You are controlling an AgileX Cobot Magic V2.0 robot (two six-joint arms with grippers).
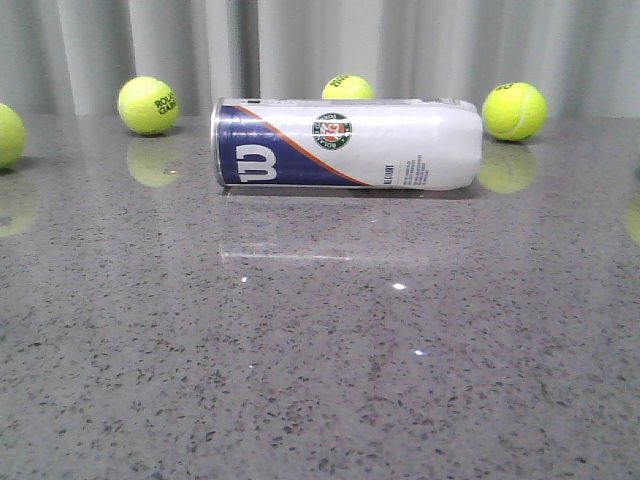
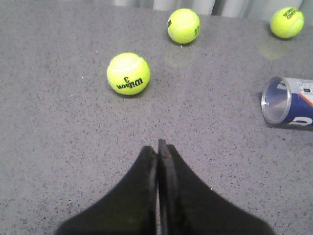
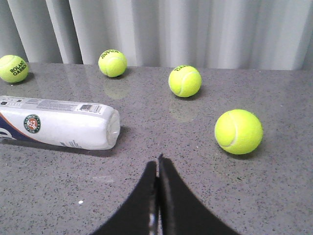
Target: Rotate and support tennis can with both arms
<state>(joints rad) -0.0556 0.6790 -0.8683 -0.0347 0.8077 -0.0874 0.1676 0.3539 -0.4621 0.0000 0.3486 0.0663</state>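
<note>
Left gripper [image 2: 158, 144] hung well above the grey speckled table [image 1: 320, 380], its two dark fingers pressed together, nothing between them. Right gripper [image 3: 157, 160] took the same pose: fingers closed tip to tip, empty, clear of the tabletop objects. Neither arm appeared in the front view.

The tennis can [image 1: 345, 143] lay on its side toward the far part of the table, at about 12 o'clock from table centre in the front view. Long axis ran 9-to-3 o'clock, roughly parallel to the curtain [image 1: 320, 45] behind. Navy end with the white "W" pointed to 9 o'clock; the plain white rounded end pointed to 3 o'clock. In the left wrist view the navy end showed a clear round rim.

Label: white body, navy section edged by an orange stripe, round green emblem near mid-length, small dark print beside it. Right wrist view showed a barcode along the upper side. Both grippers sat well apart from the can.
</note>
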